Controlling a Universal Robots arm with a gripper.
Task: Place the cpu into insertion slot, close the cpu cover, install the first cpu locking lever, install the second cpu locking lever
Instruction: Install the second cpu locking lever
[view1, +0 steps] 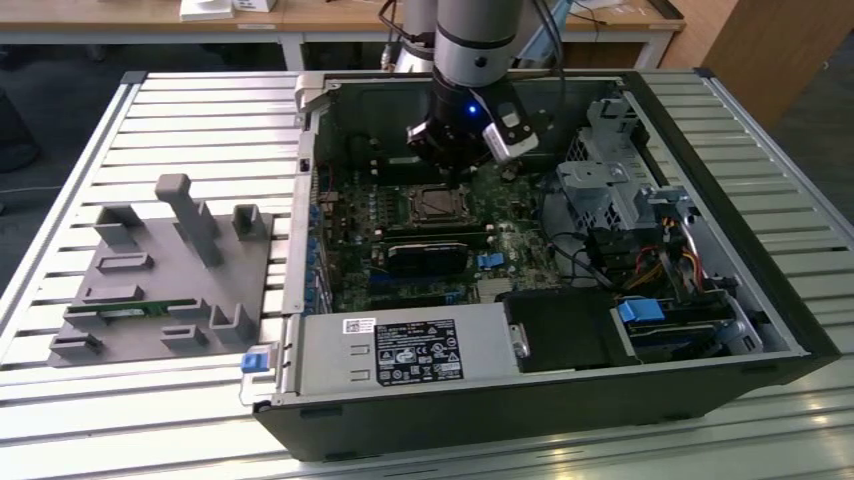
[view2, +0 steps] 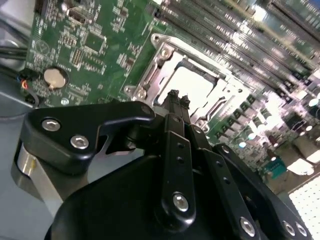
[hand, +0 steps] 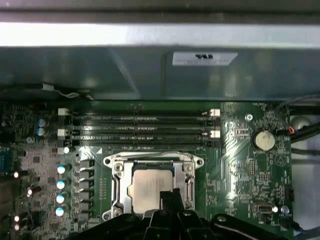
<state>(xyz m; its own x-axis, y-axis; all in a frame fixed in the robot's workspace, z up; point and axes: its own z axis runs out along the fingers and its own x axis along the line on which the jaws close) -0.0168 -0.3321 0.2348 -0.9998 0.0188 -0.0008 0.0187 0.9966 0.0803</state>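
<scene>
Presently, my view from the remote station:
Gripper: my gripper (view2: 176, 97) hangs just above the socket; its fingers (view2: 172, 125) are pressed together and hold nothing.
Cpu: the cpu (hand: 150, 187) lies flat inside the insertion slot (hand: 116, 187), silvery top up.
Cpu cover: the cpu cover (view2: 165, 55) lies down around the chip, framing it.
Board: I see the green motherboard (hand: 240, 150) within the open computer case (view1: 534, 420) on the slatted table (view1: 174, 100).
Grey fixture: stands on the table at the exterior view's left (view1: 160, 290).

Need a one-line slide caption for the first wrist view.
Gripper poised over the cpu seated in the insertion slot, cpu cover down around it.
</scene>
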